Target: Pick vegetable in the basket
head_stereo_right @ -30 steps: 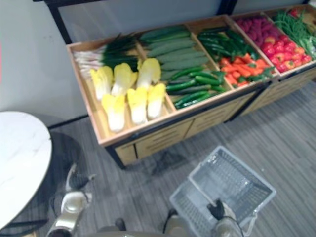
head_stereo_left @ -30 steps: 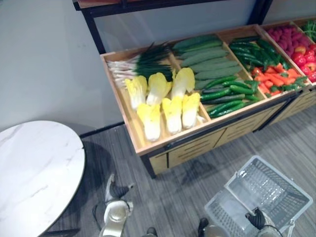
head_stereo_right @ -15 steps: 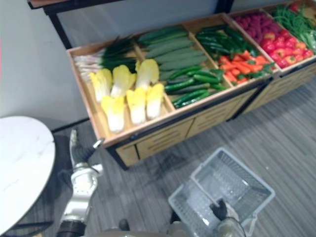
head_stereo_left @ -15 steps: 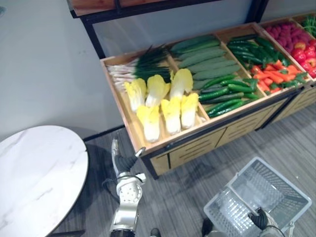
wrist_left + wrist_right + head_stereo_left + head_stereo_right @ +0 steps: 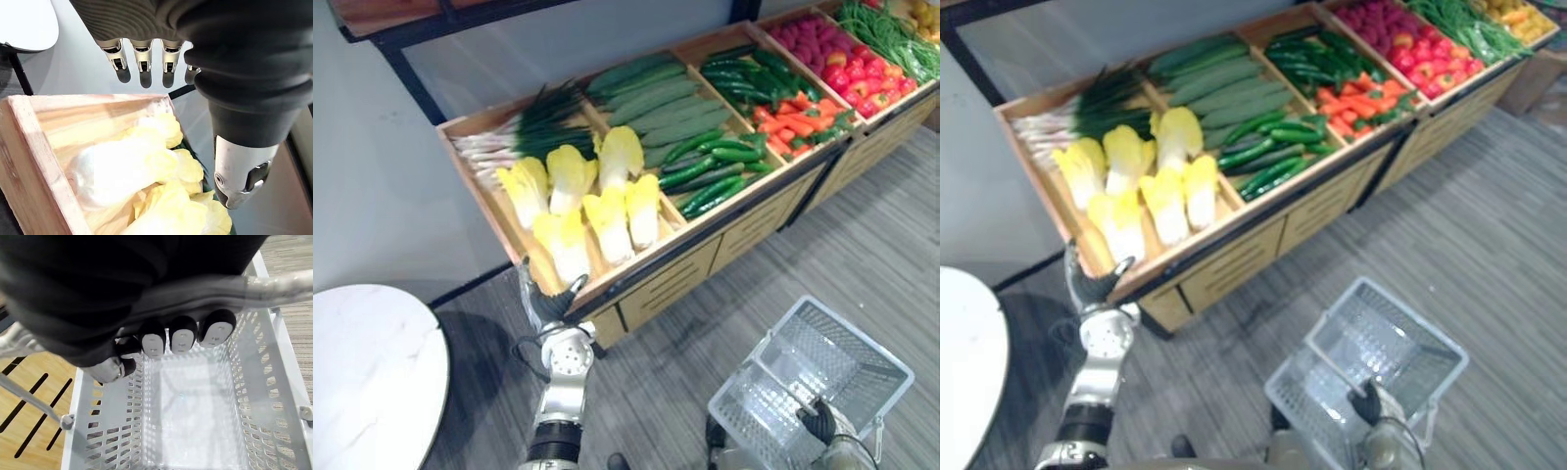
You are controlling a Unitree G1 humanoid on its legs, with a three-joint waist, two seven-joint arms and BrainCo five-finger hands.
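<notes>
Several yellow-white napa cabbages (image 5: 587,211) lie in the left compartment of a wooden display crate (image 5: 460,162). My left hand (image 5: 548,302) is raised at the crate's front left corner, just below the nearest cabbage (image 5: 122,166). It is open, with straight fingers (image 5: 143,55) and the thumb (image 5: 239,176) held apart, and holds nothing. Low on the right, my right hand (image 5: 819,423) is shut on the handle (image 5: 274,284) of a pale plastic mesh basket (image 5: 862,343). The basket hangs above the floor and holds nothing inside (image 5: 195,421).
Green onions (image 5: 524,132) lie behind the cabbages; long green gourds (image 5: 656,98), cucumbers (image 5: 710,162), carrots (image 5: 798,117) and red produce (image 5: 847,59) fill the other compartments. Wooden drawers (image 5: 671,284) front the stand. A round white marble table (image 5: 367,377) stands at lower left. Grey striped floor (image 5: 862,245) lies between.
My left hand has risen to the crate's front left corner. The view has shifted, so the stand sits further left. The right hand keeps hold of the basket handle.
</notes>
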